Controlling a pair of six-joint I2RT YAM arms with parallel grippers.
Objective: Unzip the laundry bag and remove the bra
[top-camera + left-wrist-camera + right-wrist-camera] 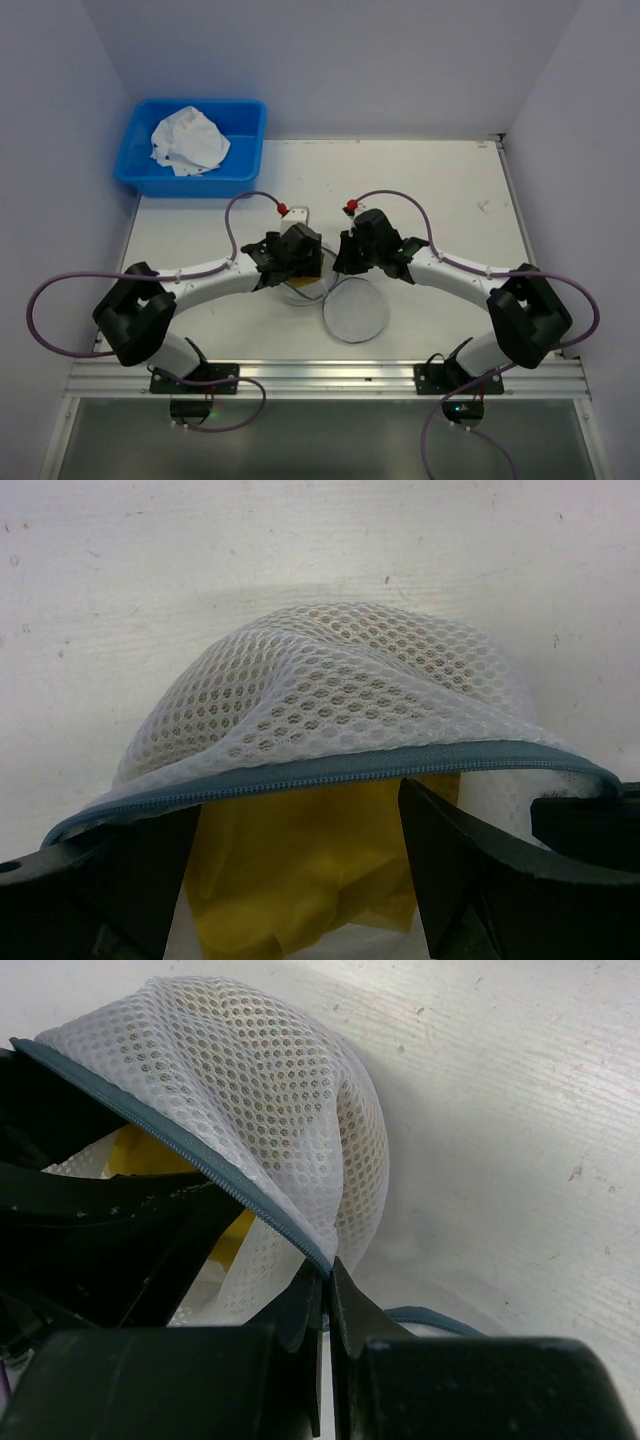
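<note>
The bag sits in the middle of the table, a bit nearer the bottom edge of the top view, right under the two grippers. It is round, so no side looks longer than another. Its mouth is open. In the left wrist view the mouth faces the bottom of the frame, and the white net rises over it like a dome. The blue-grey zipper runs along the edge of the mouth.

The round lid lies flat on the table, just to the lower right of the bag in the top view.

Inside the bag is the yellow bra. It shows through the mouth and is bunched up.

The left gripper is spread wide at the mouth, with one finger on each side of the bra. I cannot tell if the fingers touch it.

The right gripper is pinched tight on the zipper edge and holds that edge up off the table.

The two grippers are very near each other, almost touching in the top view.

White table shows above the grippers and out to the upper right. Walls stand along the left, top and right sides of the table.

A blue tub sits at the upper left corner, well apart from the bag. A white cloth lies crumpled in it.
</note>
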